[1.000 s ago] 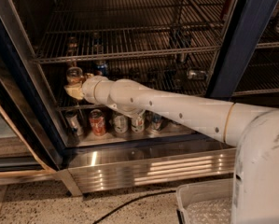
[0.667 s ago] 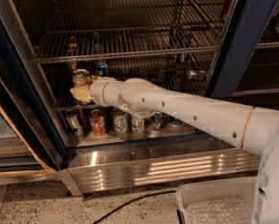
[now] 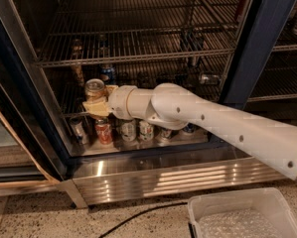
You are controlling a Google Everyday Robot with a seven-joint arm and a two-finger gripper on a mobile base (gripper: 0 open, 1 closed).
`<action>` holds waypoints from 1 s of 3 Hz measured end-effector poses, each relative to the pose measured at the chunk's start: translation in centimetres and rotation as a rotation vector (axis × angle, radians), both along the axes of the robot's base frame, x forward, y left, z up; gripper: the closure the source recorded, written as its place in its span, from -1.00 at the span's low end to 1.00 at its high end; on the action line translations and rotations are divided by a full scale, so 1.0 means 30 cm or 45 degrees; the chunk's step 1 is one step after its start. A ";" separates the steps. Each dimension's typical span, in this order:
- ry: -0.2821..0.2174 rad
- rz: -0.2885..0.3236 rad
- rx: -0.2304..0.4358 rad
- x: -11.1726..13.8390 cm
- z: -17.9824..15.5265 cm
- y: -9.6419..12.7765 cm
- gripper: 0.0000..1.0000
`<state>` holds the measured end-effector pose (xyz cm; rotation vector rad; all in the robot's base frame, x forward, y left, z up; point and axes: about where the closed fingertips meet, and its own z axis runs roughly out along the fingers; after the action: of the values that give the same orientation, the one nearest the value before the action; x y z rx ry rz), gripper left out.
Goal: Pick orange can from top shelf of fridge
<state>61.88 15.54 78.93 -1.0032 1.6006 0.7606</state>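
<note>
Orange can (image 3: 95,89) upright, lower body clamped betw. pads of gripper (image 3: 97,106). Left side of fridge (image 3: 267,43) interior, under wire rack (image 3: 138,58), above row of cans (image 3: 133,131) on floor. Coppery-brown body w/ pale label patch, silver top.

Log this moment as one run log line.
phase: carry out | pincer: inside fridge, left side, shut on orange can | orange can: upright, above bottom row of cans

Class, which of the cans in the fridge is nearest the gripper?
The orange can, silver-topped, held in the gripper at the left, above the lower row. The blue can stands behind it; the red-and-white can stands below.
</note>
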 end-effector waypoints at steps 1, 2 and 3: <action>-0.003 -0.005 0.004 -0.006 0.005 -0.008 1.00; -0.004 0.034 -0.004 -0.035 0.013 -0.005 1.00; 0.009 0.092 -0.025 -0.111 0.014 -0.050 1.00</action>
<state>58.56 14.04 79.35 -1.0782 1.5877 0.7999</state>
